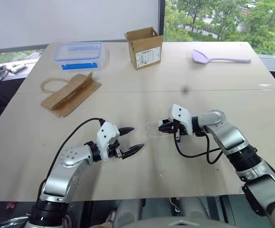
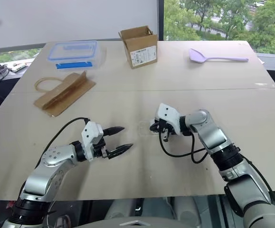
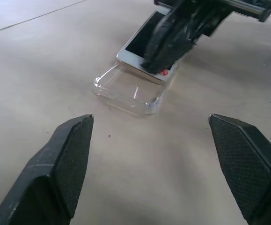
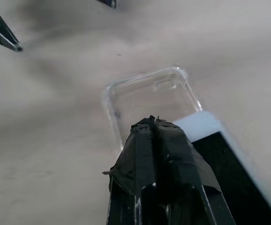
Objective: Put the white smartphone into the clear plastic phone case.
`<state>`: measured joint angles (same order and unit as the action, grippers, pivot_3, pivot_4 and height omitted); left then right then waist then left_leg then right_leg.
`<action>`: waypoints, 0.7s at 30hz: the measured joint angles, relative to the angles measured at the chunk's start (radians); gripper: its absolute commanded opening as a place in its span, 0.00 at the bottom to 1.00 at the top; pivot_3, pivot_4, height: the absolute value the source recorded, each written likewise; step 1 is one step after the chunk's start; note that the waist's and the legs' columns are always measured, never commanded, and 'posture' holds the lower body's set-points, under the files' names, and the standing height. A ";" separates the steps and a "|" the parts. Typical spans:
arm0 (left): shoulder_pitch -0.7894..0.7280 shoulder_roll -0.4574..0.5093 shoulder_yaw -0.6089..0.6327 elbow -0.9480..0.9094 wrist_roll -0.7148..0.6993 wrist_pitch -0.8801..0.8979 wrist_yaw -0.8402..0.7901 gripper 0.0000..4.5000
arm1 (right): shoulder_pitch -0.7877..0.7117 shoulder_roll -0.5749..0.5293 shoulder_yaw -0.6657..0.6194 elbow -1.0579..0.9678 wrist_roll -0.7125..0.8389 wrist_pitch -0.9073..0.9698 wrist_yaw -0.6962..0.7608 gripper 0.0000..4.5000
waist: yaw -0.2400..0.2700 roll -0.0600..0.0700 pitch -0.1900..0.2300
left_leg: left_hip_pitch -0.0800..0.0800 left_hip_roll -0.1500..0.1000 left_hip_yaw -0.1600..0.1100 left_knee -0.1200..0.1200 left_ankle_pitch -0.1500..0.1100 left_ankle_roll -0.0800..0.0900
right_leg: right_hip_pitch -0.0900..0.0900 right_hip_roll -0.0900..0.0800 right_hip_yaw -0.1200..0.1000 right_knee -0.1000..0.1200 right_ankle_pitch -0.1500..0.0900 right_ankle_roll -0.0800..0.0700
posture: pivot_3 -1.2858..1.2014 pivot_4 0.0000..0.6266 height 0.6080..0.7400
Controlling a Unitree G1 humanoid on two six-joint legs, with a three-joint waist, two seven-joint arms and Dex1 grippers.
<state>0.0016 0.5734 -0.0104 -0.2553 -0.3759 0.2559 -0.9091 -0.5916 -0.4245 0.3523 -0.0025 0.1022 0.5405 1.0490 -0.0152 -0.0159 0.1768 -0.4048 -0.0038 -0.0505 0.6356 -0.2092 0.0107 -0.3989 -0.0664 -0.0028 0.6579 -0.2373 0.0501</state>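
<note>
Table (image 1: 128,185) of pale wood, wide, with the work near its front middle. Clear plastic phone case (image 3: 126,90) lying flat and open side up, between the two grippers. White smartphone (image 3: 142,44) resting screen up and tilted, one short end over the case's edge and partly inside it, the other end out past the case on the right gripper's side. Right gripper (image 4: 155,123) clenched, fingers pressed together with nothing between them, tips set down on the phone's screen near the end that lies in the case. Left gripper (image 1: 132,139) released, black fingers (image 3: 62,166) spread wide and empty, hovering just above the table a little way from the case's free end, pointing toward it. Bare tabletop between that gripper and the case, nothing blocking the approach. Black cables trailing from both wrists, the right one looping on the table beside the arm. Farther back, well apart from the work: brown paper bag (image 1: 71,94) lying flat on the left, clear blue-rimmed food container (image 1: 78,53) behind it, open cardboard box (image 1: 144,47) standing near the middle rear, lilac spatula (image 1: 219,58) at the right rear. Window with green trees beyond the table's far edge.
</note>
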 measured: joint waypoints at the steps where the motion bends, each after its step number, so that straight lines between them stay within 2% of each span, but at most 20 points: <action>1: 0.000 -0.001 0.000 0.000 0.000 0.000 0.000 0.90 | 0.000 -0.002 -0.014 -0.021 0.007 0.009 -0.005 0.01 | 0.000 0.000 0.000 | -0.001 0.000 0.000 0.000 0.000 0.000 | -0.001 0.000 0.000 0.000 0.000 0.000 | 0.52 0.24 1.00; 6: 0.001 -0.002 0.000 0.000 0.000 0.000 0.000 0.90 | -0.031 -0.006 -0.031 -0.088 0.022 0.049 -0.041 0.01 | 0.001 0.000 0.000 | -0.010 0.000 0.000 0.000 0.000 0.000 | -0.010 0.001 0.000 0.001 0.001 0.002 | 0.52 0.24 1.00; 10: 0.000 -0.005 0.000 0.000 0.000 0.000 0.000 0.90 | -0.075 -0.006 -0.028 -0.075 0.002 0.044 -0.079 0.01 | 0.000 0.000 0.000 | -0.011 -0.001 0.000 0.000 0.000 0.000 | -0.011 0.001 0.000 0.001 0.002 0.002 | 0.52 0.24 1.00; 15: -0.006 -0.010 -0.003 0.001 0.001 0.000 -0.001 0.90 | -0.151 -0.013 0.022 0.098 -0.099 -0.067 -0.119 0.01 | 0.001 0.000 0.000 | -0.011 -0.002 0.000 0.000 0.000 0.000 | -0.011 0.001 0.000 0.001 0.001 0.002 | 0.52 0.24 1.00; 21: -0.012 -0.011 -0.004 0.001 0.002 0.000 -0.001 0.90 | -0.180 -0.009 0.070 0.283 -0.166 -0.218 -0.085 0.01 | -0.001 0.000 0.000 | -0.011 -0.003 0.001 0.000 0.000 0.000 | -0.011 0.001 0.001 0.001 0.002 0.002 | 0.52 0.24 1.00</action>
<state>-0.0105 0.5620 -0.0143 -0.2542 -0.3744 0.2554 -0.9104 -0.7720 -0.4338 0.4220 0.2801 -0.0633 0.3224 0.9637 -0.0164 -0.0160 0.1769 -0.4156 -0.0066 -0.0498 0.6359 -0.2089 0.0107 -0.4097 -0.0651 -0.0023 0.6586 -0.2357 0.0521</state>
